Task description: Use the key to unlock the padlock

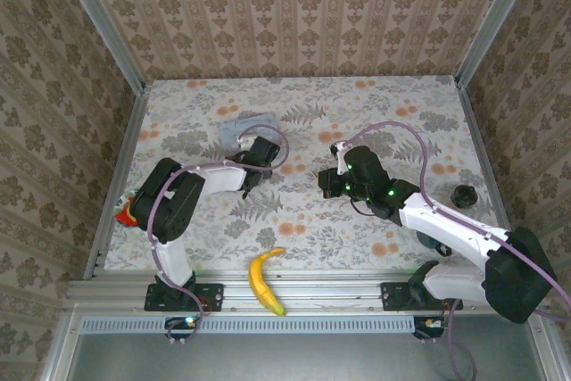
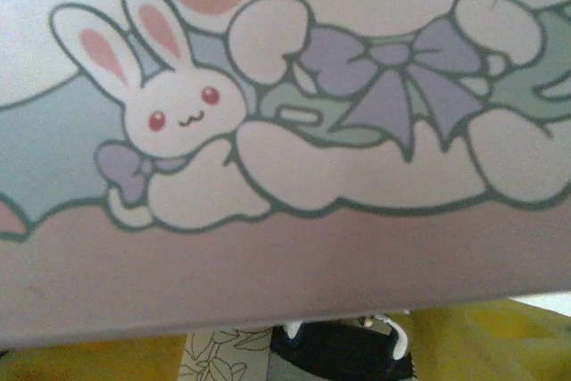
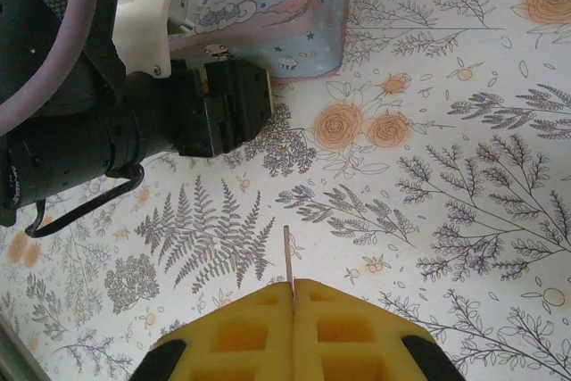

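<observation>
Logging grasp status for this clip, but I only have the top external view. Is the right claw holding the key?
Observer: Yes. In the right wrist view the right claw is shut, and the key pokes out as a thin blade between its yellow fingers.
Operator: And the padlock? I can't find it from above.
Observer: The left wrist view shows a small dark body with pale metal bits, apparently the padlock, low in frame beside the pastel tin.
Operator: Is it gripped yet?
Observer: Not visibly: patterned table shows between it and the yellow pad on one side.
</observation>
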`<state>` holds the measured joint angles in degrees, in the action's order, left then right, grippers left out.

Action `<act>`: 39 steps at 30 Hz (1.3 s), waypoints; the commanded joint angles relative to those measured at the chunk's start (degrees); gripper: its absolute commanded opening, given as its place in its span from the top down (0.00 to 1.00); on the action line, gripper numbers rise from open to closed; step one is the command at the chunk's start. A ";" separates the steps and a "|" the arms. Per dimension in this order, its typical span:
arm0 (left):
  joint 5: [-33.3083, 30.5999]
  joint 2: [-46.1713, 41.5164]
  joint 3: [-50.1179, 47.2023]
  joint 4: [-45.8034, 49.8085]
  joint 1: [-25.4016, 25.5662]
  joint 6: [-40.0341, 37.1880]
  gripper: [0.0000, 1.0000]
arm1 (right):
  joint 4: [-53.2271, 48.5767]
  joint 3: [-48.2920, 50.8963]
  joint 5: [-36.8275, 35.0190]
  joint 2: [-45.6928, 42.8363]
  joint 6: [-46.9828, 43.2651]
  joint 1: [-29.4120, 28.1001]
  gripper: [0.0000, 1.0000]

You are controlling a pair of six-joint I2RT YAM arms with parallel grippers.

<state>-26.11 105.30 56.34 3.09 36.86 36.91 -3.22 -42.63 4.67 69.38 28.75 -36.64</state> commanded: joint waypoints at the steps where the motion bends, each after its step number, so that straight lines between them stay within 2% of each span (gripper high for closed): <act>1: 0.68 1.36 1.53 -0.85 -0.30 -1.94 0.36 | 0.24 -0.52 -1.27 -0.14 0.08 -0.18 1.00; 8: -0.08 2.54 1.97 -1.90 -0.30 -1.78 0.43 | -0.02 -0.52 -1.12 -0.39 0.08 -0.19 1.00; 14: -0.84 3.07 2.41 -3.08 -0.28 -3.08 0.44 | 0.04 -0.43 -1.13 -0.59 -0.01 -0.18 1.00; 15: -1.12 3.16 2.54 -3.32 -0.21 -3.46 0.48 | 0.09 -0.36 -1.12 -0.59 0.06 -0.18 1.00; 21: -2.32 3.84 3.49 -4.28 -0.22 -5.36 0.50 | 0.19 -0.35 -1.06 -0.43 0.08 -0.19 1.00; 22: -2.37 3.86 3.60 -4.52 -0.13 -5.71 0.53 | 0.11 -0.35 -1.06 -0.40 0.08 -0.18 1.00; 33: -3.16 6.58 4.35 -5.99 -0.21 -6.91 0.56 | 0.53 0.35 -1.02 -0.38 0.45 -0.19 1.00; 35: -2.91 6.93 4.35 -6.08 -0.30 -6.86 0.63 | 0.58 0.49 -1.04 -0.48 0.58 -0.19 1.00; 39: -2.57 7.19 4.48 -6.66 -0.34 -6.89 0.64 | 0.70 0.80 -1.15 -0.50 0.62 -0.20 1.00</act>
<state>-28.12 110.85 59.51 -2.72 36.86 30.81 -3.22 -42.63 4.67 69.38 28.77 -36.64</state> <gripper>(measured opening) 0.369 0.058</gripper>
